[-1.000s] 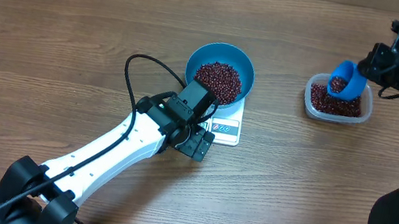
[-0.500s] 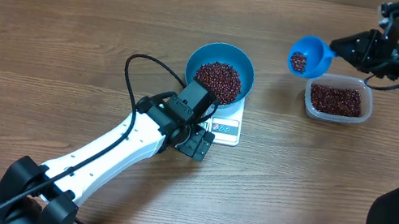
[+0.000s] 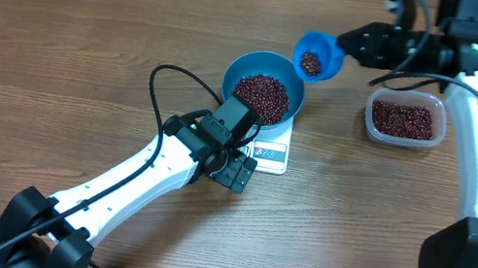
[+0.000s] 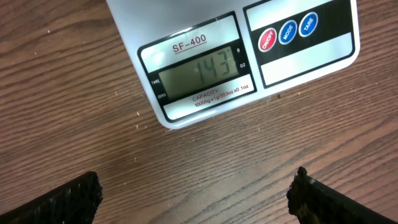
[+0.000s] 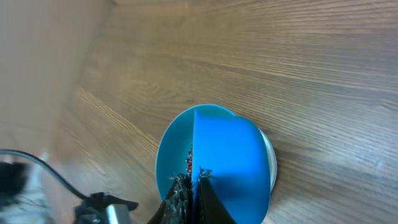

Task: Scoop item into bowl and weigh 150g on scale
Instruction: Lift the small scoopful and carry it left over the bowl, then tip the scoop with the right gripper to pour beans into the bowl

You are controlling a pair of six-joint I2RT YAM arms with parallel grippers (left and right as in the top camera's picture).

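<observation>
While the right gripper (image 3: 351, 45) is clenched on the handle of the blue scoop (image 3: 319, 50), which carries a few beans (image 3: 311, 63) and hangs just past the far right corner of the scale (image 3: 273, 152), the left gripper (image 3: 235, 169) stands released, fingers spread over the table (image 3: 58, 43) at the scale's near edge. The blue bowl (image 3: 243, 64) sits on the scale with a heap of beans inside, and the display (image 4: 199, 70) reads 143. The clear tub (image 3: 372, 108) of beans lies well right of the scale.

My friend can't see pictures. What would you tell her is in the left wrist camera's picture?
A white kitchen scale on a wooden table fills the top, its display reading 143, beside one red and two blue buttons. The left gripper is wide open and empty, its black fingertips peeking in at the bottom corners.
</observation>
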